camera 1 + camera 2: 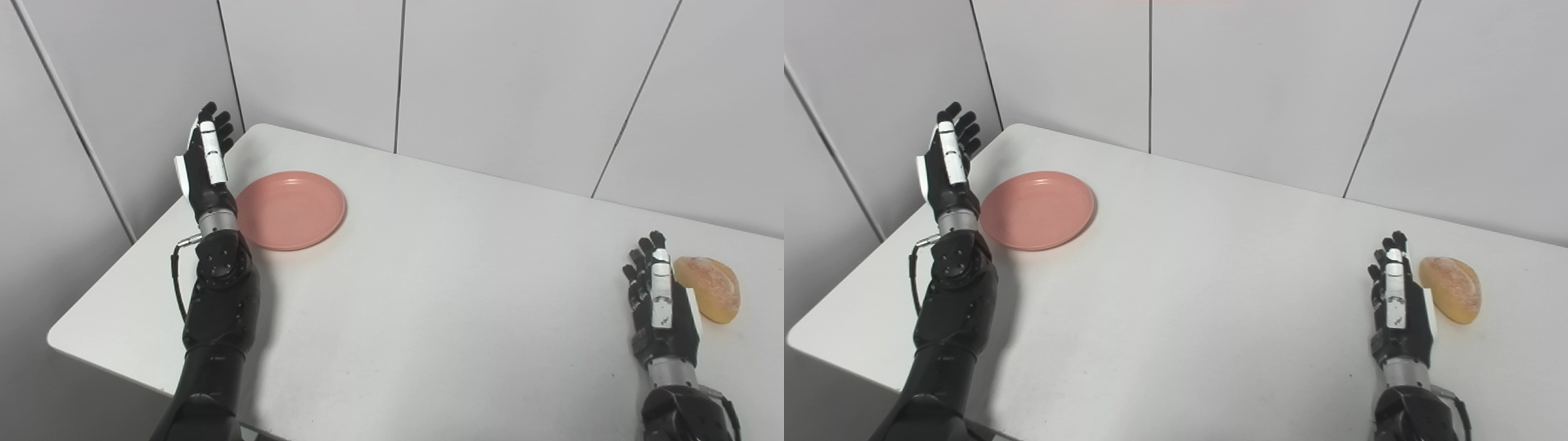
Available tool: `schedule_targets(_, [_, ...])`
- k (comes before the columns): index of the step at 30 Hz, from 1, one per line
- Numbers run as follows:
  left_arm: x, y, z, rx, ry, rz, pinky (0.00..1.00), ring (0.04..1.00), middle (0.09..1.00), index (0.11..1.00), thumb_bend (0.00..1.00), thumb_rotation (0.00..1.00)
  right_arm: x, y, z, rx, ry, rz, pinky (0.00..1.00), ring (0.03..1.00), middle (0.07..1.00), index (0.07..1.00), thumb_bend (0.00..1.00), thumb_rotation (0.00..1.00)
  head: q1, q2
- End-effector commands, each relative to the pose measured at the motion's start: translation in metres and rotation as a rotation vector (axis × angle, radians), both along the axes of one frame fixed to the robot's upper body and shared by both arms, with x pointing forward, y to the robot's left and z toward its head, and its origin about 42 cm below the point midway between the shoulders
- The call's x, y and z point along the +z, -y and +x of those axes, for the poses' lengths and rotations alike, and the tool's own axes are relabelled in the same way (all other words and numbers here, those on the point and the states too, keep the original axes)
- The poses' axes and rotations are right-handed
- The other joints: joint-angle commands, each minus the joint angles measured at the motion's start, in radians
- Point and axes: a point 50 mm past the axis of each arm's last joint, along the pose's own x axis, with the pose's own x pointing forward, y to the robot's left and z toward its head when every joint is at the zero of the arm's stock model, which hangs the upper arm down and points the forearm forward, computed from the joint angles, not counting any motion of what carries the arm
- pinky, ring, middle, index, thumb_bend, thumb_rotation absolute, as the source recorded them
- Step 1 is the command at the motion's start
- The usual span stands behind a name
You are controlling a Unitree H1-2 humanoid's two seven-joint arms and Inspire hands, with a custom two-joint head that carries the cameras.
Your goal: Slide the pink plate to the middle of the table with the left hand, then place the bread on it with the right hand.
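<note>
**Operator:** Report the condition of each robot hand.

**Inspector:** The left robot hand [205, 160] stands at the far left part of the tabletop [429, 294], fingers [214, 119] extended, spread slightly apart and pointing toward the back wall. It holds nothing. It sits just beside the left rim of the pink plate [290, 209]; whether the wrist touches the rim cannot be determined from either view. The right robot hand [1399, 309] is over the right part of the tabletop, fingers likewise extended and apart, empty, pointing away from the robot. The bread [1451, 288] lies immediately to its right, very close to the side of the palm; contact cannot be confirmed.

**Operator:** State the position of the pink plate.

**Inspector:** It rests flat and upright on the left rear portion of the tabletop, well apart from the centre and from the bread. Nothing lies in it.

**Operator:** Orientation of the bread?

**Inspector:** It is a half-round golden piece lying on the tabletop near the right edge. Its long axis runs from rear-left to front-right. The curved side faces right and away from the robot; the straighter side faces the right robot hand.
</note>
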Motion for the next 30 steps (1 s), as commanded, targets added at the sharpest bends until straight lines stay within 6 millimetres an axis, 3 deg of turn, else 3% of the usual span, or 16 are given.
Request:
schedule_targets(1, [0.019,-0.011,0.003,0.026,0.063,0.049,0.85,0.843,0.830,0.834,0.52,1.00,0.009,-0.001,0.004,0.003,0.042,-0.003,1.00,1.000,1.000,1.000,0.78,0.91,0.001,0.001])
schedule_targets(11, [-0.002,-0.024,0.001,0.053,0.015,0.009,0.85,0.835,0.827,0.832,0.52,1.00,0.009,-0.001,0.003,0.003,0.042,-0.009,1.00,1.000,1.000,1.000,0.79,0.91,0.001,0.004])
schedule_targets(21, [-0.025,-0.009,0.008,0.013,-0.084,-0.009,0.85,0.839,0.831,0.828,0.52,1.00,0.010,0.000,0.004,0.000,0.043,0.002,1.00,1.000,1.000,1.000,0.78,0.89,0.007,0.009])
schedule_targets(30, [-0.033,0.012,0.016,-0.065,-0.142,0.013,0.81,0.819,0.819,0.815,0.50,1.00,0.013,0.003,0.004,0.000,0.047,0.002,1.00,1.000,1.000,1.000,0.77,0.89,0.012,0.013])
